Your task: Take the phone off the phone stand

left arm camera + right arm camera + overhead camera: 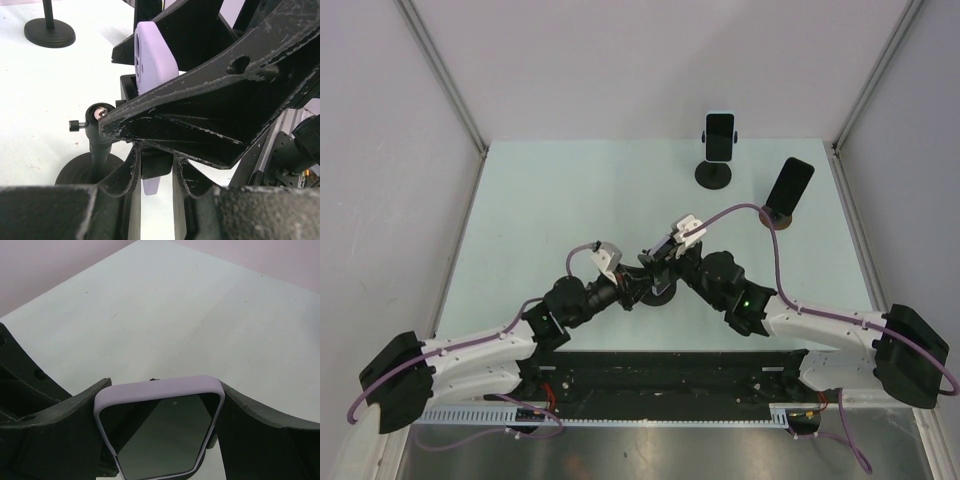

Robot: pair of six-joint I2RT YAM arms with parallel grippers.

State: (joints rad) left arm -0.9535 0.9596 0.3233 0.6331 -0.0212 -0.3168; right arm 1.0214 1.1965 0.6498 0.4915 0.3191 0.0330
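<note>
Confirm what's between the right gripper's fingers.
The lilac-cased phone sits inside the right gripper, a finger at each side edge. Shows in the right wrist view.

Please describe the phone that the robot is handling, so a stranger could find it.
On the pale table, look where both arms meet. The lilac-cased phone is held off its stand between the fingers of the right gripper. Unlike the far phone and the right-side phone, only it is gripped.
</note>
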